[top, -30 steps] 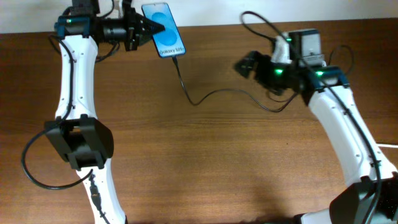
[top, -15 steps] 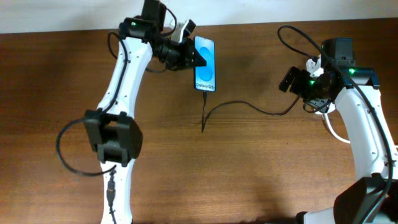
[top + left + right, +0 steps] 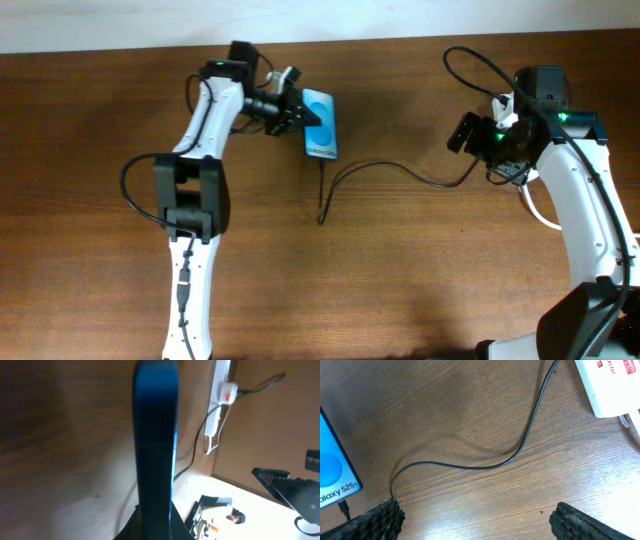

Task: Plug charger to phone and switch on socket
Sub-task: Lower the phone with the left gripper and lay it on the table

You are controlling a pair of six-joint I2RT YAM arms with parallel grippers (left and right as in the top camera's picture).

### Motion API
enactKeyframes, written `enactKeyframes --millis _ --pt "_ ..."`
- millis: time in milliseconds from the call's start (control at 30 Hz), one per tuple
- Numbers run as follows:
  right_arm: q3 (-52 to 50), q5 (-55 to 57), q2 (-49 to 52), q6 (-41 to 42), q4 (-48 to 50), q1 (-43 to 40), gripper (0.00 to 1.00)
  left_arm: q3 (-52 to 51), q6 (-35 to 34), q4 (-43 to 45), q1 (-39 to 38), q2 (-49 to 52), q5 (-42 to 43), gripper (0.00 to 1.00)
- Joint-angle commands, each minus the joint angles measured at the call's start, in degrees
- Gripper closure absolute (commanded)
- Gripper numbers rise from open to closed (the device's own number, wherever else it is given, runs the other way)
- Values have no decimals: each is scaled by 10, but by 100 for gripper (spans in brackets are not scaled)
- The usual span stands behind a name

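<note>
Two fingers of your left gripper (image 3: 300,113) clamp the phone (image 3: 321,126) by its edge. From the phone's lower end the charger (image 3: 470,467) trails towards the socket (image 3: 607,387), just ahead of your right gripper (image 3: 475,522), its jaws wide apart.

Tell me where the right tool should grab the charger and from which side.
Grip the charger at its plug, by the phone's bottom edge, descending from above and straddling it. The rest of it is thin, slack and flat on the table, so it would likely slip.
</note>
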Motion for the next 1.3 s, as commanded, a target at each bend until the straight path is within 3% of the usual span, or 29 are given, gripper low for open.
enactKeyframes --millis 0,167,300,600,733,1000,1067,1133,1167,1267 --pt "-5 11 -4 -2 2 -2 1 7 31 3 35 0 -1 100" --pt "-5 11 -4 -2 2 -2 2 7 59 -18 40 0 -86 99" --pt "-5 11 -4 -2 2 -2 2 7 71 -29 29 6 -101 100" --pt "-5 11 -4 -2 0 -2 1 7 103 -63 -11 39 -74 100" --pt "-5 8 -4 -2 0 -2 1 7 103 -62 -31 41 -10 100" --pt "-5 -2 -4 -2 5 1 2 7 103 -64 -34 73 -16 97" --pt "-5 -2 -4 -2 7 0 2 7 103 -64 -34 74 -27 93" --pt "-5 -1 -4 -2 10 0 2 7 103 -64 -34 74 -46 81" --pt "-5 -1 -4 -2 12 0 2 7 103 -64 -34 74 -59 81" --pt "-5 -2 -4 -2 13 0 2 7 103 -67 -32 74 -135 68"
